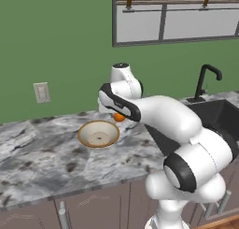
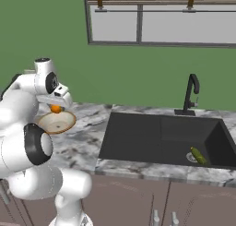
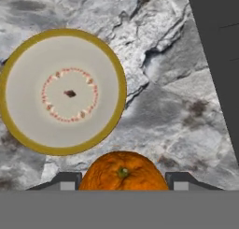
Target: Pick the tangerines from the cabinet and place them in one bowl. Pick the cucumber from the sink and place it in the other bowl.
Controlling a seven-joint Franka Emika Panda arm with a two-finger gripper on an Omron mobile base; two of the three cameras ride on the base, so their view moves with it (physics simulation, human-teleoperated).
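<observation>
Hand view looks straight down on the marbled grey surface point(image 3: 177, 106). A bright orange tangerine point(image 3: 122, 171) sits between the two dark fingertips point(image 3: 65, 180), stem scar facing the camera — the hand point(image 3: 122, 182) is clenched on the fruit. The bowl point(image 3: 63, 91), beige with an ochre rim and a ring of speckles around its centre, lies ahead of the fruit and off to one side, not directly beneath it. The bowl holds nothing.

In the left base view the tangerine point(image 1: 119, 116) hangs under the hand point(image 1: 120, 115), just beside the bowl's point(image 1: 98, 133) far rim and above the surface point(image 1: 42, 153). The right base view confirms this: the fruit point(image 2: 56, 109) is clear of the bowl point(image 2: 56, 122), held above its back edge.

The fruit is carried high so that it clears the rim before release. Judged from these positions, the hand needs a short shift toward the bowl's centre and a lowering before letting go; a release from here risks the fruit striking the rim and rolling across the surface.

The cucumber point(image 2: 199, 156) lies in the right basin of the black sink point(image 2: 138, 137), beside the drain — that part of the task is not yet started.
</observation>
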